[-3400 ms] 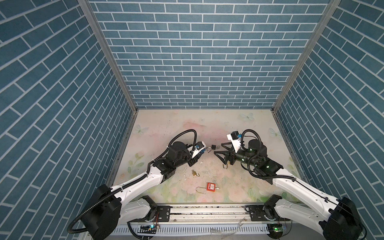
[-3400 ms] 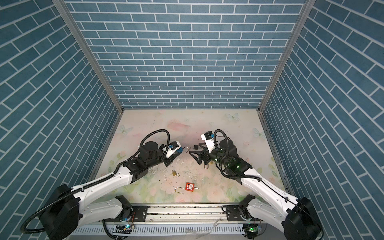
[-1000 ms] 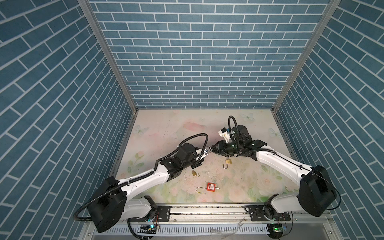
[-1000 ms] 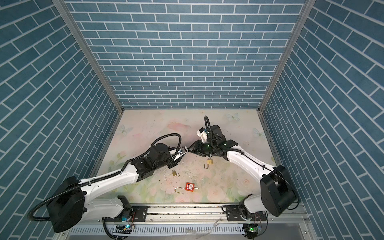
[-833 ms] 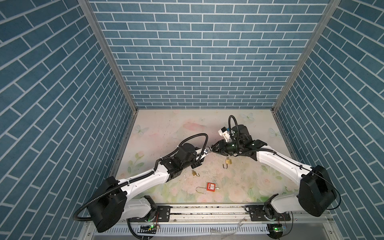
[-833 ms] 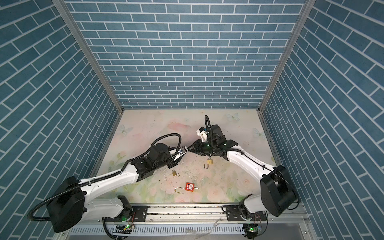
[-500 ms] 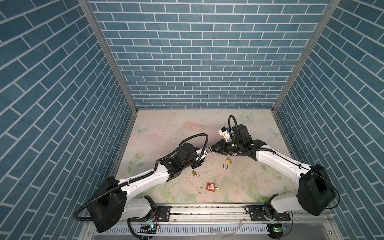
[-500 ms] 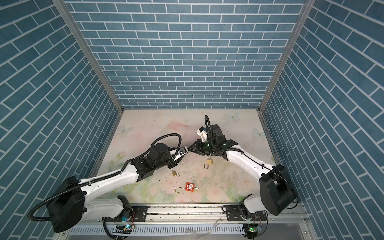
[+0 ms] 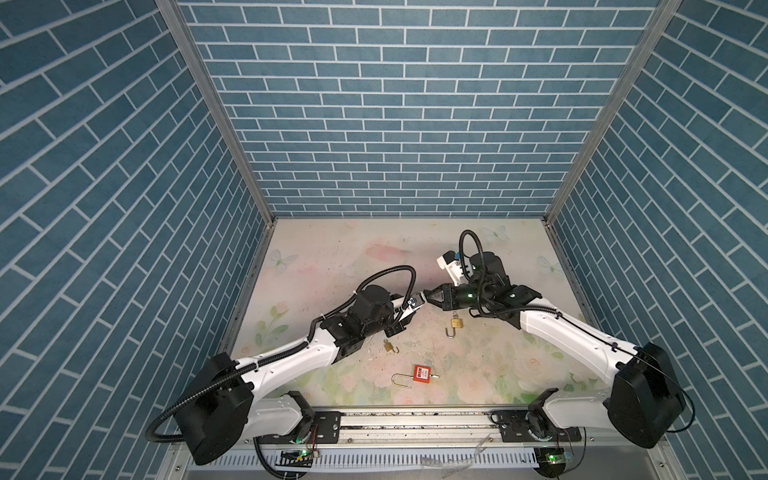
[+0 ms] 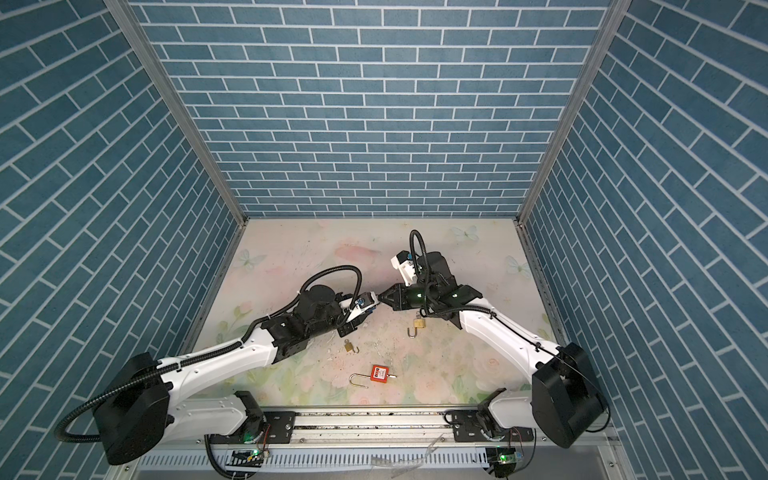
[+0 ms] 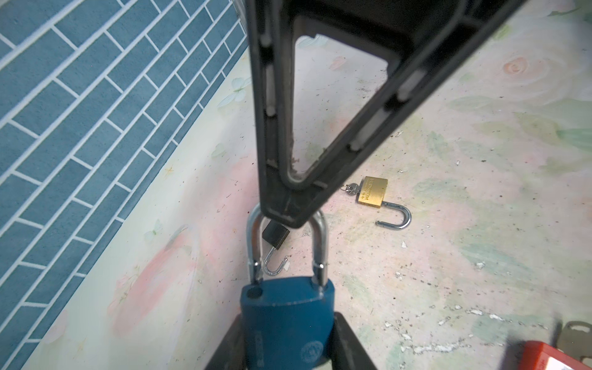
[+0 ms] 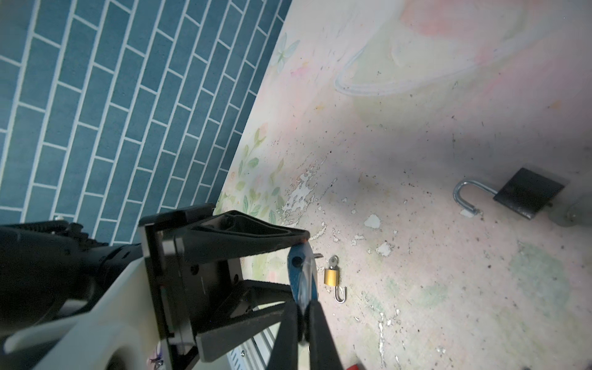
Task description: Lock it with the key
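Observation:
My left gripper (image 11: 288, 323) is shut on the body of a blue padlock (image 11: 286, 307) and holds it above the table. The steel shackle (image 11: 320, 243) stands raised, and its free leg ends just over its hole. My right gripper (image 12: 303, 309) is shut on the top of that shackle, seen edge-on there as the blue padlock (image 12: 302, 272). In both top views the two grippers meet tip to tip at mid-table: left gripper (image 9: 413, 306), right gripper (image 9: 428, 296). I see no key in the blue padlock; its keyhole end is hidden between my left fingers.
On the table lie a brass padlock (image 9: 456, 323) with a key in it, a smaller brass padlock (image 9: 389, 347), a red padlock (image 9: 421, 372) with a long shackle and a key, and a black padlock (image 12: 528, 192). All have open shackles. Brick walls enclose three sides.
Over the last second my right gripper's jaws have shut on the blue padlock's shackle. My right arm has visibly shifted. My left gripper's hold is the same.

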Controlling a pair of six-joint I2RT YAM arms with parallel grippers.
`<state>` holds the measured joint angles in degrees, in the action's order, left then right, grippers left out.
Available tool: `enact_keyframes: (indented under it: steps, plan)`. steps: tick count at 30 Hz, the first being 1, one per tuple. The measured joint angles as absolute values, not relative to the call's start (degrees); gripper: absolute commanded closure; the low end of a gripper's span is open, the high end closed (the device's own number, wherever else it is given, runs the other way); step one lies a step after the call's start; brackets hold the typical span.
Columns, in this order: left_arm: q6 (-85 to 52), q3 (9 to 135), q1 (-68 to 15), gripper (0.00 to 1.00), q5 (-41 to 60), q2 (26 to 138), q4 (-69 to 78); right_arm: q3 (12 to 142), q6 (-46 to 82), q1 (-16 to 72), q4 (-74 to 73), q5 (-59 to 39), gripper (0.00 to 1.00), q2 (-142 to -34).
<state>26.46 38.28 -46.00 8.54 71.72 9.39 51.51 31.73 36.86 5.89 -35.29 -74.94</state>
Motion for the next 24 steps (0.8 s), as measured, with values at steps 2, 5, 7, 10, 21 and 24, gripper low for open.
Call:
enact_keyframes:
  steps: [2, 5, 7, 10, 21, 24]
  plan:
    - [26.33, 38.28, -46.0, 1.0, 9.43, 71.61, 9.54, 50.06, 29.67, 36.86, 4.25, -35.77, 1.0, -73.76]
    - [26.13, 38.11, -46.0, 1.0, 10.33, 71.31, 9.8, 48.71, 27.53, 36.84, 2.39, -36.71, 1.0, -72.71]
    - [25.93, 37.91, -45.98, 1.0, 10.66, 70.94, 9.82, 48.27, 26.59, 36.84, 1.48, -37.41, 1.0, -72.6]
    - [25.67, 37.89, -45.93, 1.0, 10.87, 70.89, 9.82, 48.01, 26.22, 36.73, 0.82, -38.06, 1.0, -72.6]
    - [24.38, 37.89, -45.71, 1.0, 10.09, 69.45, 8.73, 47.9, 26.44, 36.69, -2.24, -40.49, 1.0, -74.24]
    - [24.16, 37.95, -45.71, 1.0, 9.98, 69.43, 7.88, 47.66, 26.68, 36.82, -2.66, -40.77, 1.0, -74.72]
